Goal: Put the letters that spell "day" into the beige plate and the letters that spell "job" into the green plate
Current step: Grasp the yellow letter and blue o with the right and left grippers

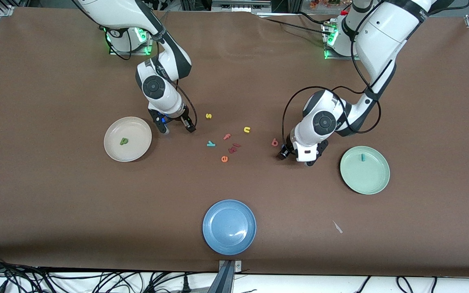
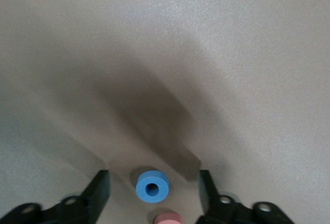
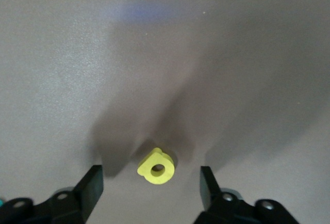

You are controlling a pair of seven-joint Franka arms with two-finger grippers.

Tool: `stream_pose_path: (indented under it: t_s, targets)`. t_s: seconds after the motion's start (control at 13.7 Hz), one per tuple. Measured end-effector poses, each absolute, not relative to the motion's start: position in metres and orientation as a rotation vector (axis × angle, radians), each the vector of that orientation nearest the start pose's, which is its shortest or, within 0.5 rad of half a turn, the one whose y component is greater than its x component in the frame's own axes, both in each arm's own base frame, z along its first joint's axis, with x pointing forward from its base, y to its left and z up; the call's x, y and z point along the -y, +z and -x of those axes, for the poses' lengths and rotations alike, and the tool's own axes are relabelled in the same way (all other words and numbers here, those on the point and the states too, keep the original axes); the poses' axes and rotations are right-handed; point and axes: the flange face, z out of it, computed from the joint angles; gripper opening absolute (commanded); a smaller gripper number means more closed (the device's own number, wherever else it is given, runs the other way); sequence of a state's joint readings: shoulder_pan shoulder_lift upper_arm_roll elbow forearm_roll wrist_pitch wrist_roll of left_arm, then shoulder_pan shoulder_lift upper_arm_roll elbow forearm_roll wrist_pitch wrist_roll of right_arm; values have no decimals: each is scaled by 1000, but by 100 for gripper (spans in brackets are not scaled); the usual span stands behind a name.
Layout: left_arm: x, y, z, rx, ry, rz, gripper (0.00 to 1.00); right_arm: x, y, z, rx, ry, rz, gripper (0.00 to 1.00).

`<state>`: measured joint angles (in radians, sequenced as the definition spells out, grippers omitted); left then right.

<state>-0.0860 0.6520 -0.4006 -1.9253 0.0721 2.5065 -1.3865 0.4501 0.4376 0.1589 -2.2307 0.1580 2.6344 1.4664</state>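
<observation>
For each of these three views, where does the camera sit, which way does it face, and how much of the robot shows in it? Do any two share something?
Front view: high across the table, facing both arms; sees the beige plate and green plate.
Left wrist view: on the left wrist, looking down past open fingers at the blue o.
Right wrist view: on the right wrist, looking down past open fingers at the yellow a.
Shared: all three show the brown table.
</observation>
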Motion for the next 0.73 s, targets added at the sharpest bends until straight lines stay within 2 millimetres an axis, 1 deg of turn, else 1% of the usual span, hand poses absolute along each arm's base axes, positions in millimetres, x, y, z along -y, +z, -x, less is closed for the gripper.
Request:
stream_pose_path:
  t_s: [0.07, 0.15, 0.22, 0.37, 0.59, 0.73]
  targets:
    - [284, 170, -552, 1427, 274, 2902, 58, -309, 171, -445, -1496, 211, 2701, 36]
    - [285, 170, -552, 1426, 274, 2902, 50, -309, 170, -445, -1495, 208, 2699, 27]
    - [286, 169, -551, 1422, 276, 2903, 48, -309, 171, -446, -1493, 203, 2695, 24]
    - [288, 169, -549, 1417, 276, 2904, 37, -310, 174, -448, -1489, 190, 2685, 20]
    - [289, 171, -549, 1416, 273, 2907, 22, -309, 176, -450, -1481, 186, 2689, 20]
    - [289, 172, -549, 1414, 272, 2908, 11, -299, 186, -459, -1449, 184, 2722, 20]
